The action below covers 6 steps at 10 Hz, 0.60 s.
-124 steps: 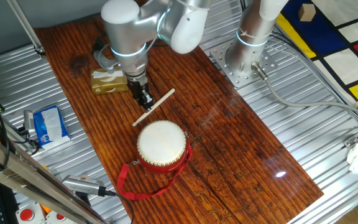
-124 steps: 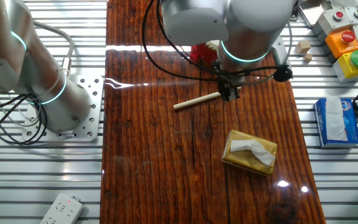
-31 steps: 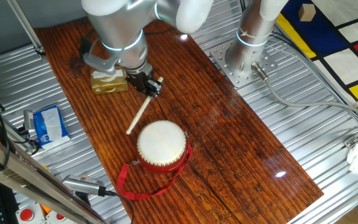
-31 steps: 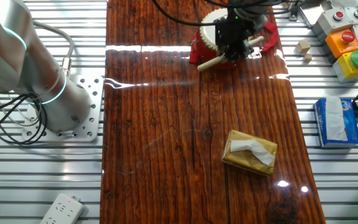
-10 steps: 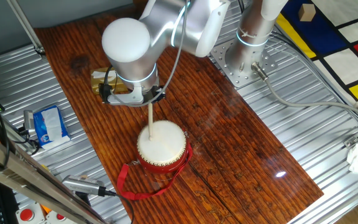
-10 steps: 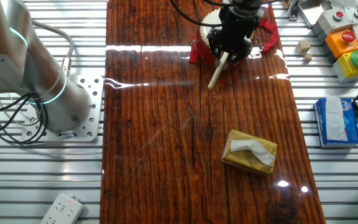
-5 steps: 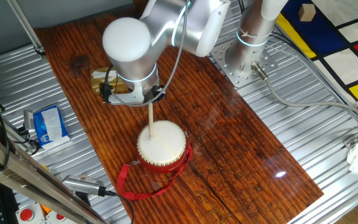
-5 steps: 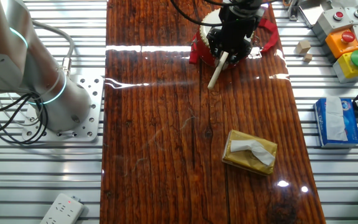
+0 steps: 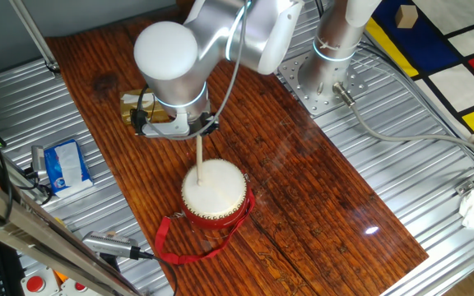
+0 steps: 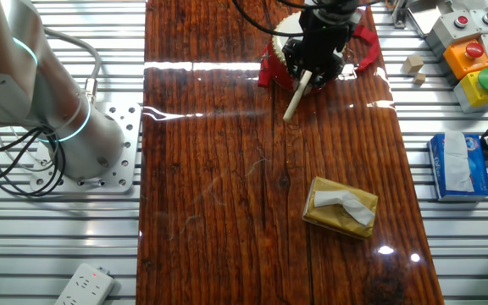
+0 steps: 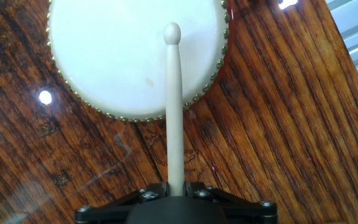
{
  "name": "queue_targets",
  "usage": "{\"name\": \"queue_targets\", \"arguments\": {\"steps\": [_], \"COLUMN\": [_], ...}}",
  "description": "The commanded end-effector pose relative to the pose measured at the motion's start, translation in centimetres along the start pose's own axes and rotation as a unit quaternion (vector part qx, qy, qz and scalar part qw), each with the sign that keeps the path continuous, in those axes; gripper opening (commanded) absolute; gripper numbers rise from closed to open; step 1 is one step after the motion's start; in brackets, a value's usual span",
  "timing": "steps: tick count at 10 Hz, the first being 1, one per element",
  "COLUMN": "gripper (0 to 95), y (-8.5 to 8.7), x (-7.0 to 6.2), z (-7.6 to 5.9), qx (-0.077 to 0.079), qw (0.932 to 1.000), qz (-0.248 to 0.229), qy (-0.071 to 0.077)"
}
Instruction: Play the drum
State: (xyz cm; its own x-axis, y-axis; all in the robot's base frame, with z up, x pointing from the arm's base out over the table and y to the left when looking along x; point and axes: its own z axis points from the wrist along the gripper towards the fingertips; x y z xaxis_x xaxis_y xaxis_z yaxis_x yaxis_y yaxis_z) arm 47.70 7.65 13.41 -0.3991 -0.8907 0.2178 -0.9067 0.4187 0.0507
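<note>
The drum (image 9: pixel 214 194) stands on the wooden table, with a cream-white skin, a red studded body and a red ribbon strap (image 9: pixel 175 243). In the hand view its skin (image 11: pixel 123 56) fills the upper middle. My gripper (image 11: pixel 175 188) is shut on a thin pale wooden stick (image 11: pixel 174 106), which points forward with its rounded tip over the drum skin. In one fixed view the stick (image 9: pixel 198 160) reaches down from the gripper (image 9: pixel 197 131) onto the skin. In the other fixed view the gripper (image 10: pixel 309 72) hides most of the drum (image 10: pixel 271 63).
A tan tissue pack (image 10: pixel 340 206) lies on the table behind the gripper. A blue tissue pack (image 9: pixel 64 164) sits on the metal rails at the left. The arm's base (image 9: pixel 323 78) stands at the table's far right. Coloured buttons (image 10: pixel 473 55) sit beside the table.
Over the last second nothing has visibly moved: the stick stays over the drum skin. Earlier the stick was picked up from the table and brought to the drum.
</note>
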Motion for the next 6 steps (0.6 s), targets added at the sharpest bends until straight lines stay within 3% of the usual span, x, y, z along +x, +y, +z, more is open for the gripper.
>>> {"name": "queue_targets", "arguments": {"steps": [1,6], "gripper": [0.0,0.0], "y": [-0.05,-0.05], "x": [0.0,0.01], "z": [0.02,0.01], "qx": [-0.001,0.0], "qw": [1.0,1.0], "qz": [0.0,-0.001], "qy": [-0.002,-0.002]}}
